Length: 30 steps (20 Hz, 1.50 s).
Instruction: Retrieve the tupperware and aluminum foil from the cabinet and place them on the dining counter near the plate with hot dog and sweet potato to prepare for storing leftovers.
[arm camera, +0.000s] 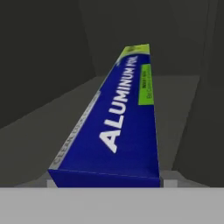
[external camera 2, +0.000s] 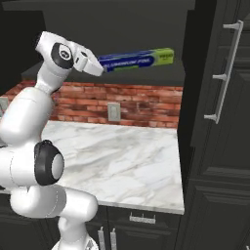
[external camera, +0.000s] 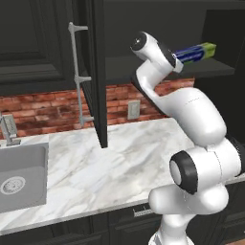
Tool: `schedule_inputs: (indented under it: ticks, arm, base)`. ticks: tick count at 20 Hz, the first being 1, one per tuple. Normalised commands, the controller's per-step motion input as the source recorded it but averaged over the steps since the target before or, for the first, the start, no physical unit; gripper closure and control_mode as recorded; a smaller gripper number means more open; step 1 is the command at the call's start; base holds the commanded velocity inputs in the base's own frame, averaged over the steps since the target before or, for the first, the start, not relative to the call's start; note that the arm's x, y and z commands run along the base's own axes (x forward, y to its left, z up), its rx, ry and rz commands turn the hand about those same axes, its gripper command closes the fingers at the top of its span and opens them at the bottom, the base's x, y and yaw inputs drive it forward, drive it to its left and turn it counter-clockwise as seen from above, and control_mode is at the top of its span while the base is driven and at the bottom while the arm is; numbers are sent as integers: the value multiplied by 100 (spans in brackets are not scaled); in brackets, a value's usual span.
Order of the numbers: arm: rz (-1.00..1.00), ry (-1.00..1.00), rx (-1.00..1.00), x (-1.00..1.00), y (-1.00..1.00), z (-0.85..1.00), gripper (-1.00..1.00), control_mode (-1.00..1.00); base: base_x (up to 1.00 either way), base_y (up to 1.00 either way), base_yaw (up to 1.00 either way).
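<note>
Hand view: fingers clamped on aluminum foil end, inside cabinet.

A kitchen — rendered, not real. White-grey veined marble countertop on dark base units w/ drawer pulls, red brick backsplash w/ a wall outlet set in it, steel sink and tap at the far left. Tall black cabinet w/ a long silver bar handle; a box of aluminum foil up at its shelf — ordinary home stuff.
</note>
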Motion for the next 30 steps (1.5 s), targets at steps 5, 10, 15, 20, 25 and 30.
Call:
schedule_inputs:
  ticks: [5, 10, 15, 20, 25, 30]
  arm:
    - [32, 0, -8, -100, 0, 19, 100, -100]
    - [32, 7, -2, -100, 15, 42, 100, -100]
    - [6, 23, -5, -100, 79, 8, 100, -100]
    - [-43, 7, 0, -100, 31, 0, 100, -100]
    - [-61, 5, 0, -100, 3, 0, 100, -100]
    - [-30, 33, 4, -80, -8, -16, 100, -100]
  base:
    - [0, 0, 0]
    - [0, 0, 0]
    - [0, 0, 0]
    - [0, 0, 0]
    - [0, 0, 0]
    - [0, 0, 0]
